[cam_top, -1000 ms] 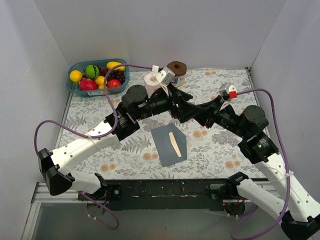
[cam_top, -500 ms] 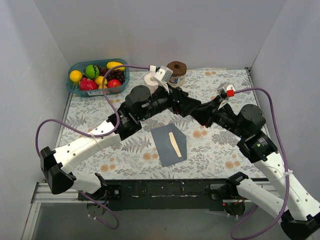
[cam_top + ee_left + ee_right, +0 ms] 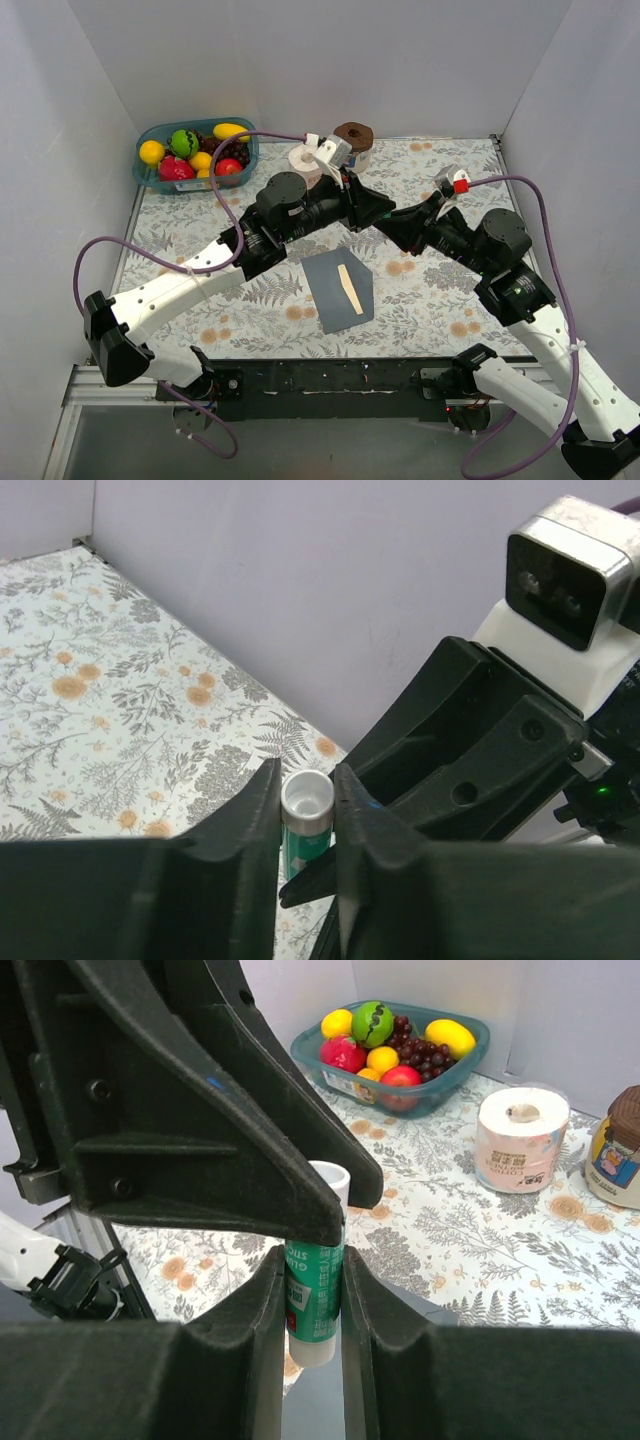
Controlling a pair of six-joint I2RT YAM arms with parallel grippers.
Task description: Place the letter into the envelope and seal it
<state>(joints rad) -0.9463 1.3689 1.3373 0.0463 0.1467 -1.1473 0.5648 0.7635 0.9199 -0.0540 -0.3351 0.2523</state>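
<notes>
Green tube [image 3: 313,1300] in right tool [image 3: 312,1260], perhaps "glue stick"

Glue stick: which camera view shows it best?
The right wrist view: the glue stick shows its green labelled body between the fingers of the right tool. The left wrist view shows only its white end and a little green in the left tool. In the top view both tools hide it.

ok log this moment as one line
left tool: shut on glue stick cap | right tool: shut on glue stick body | envelope: flat on table
</notes>
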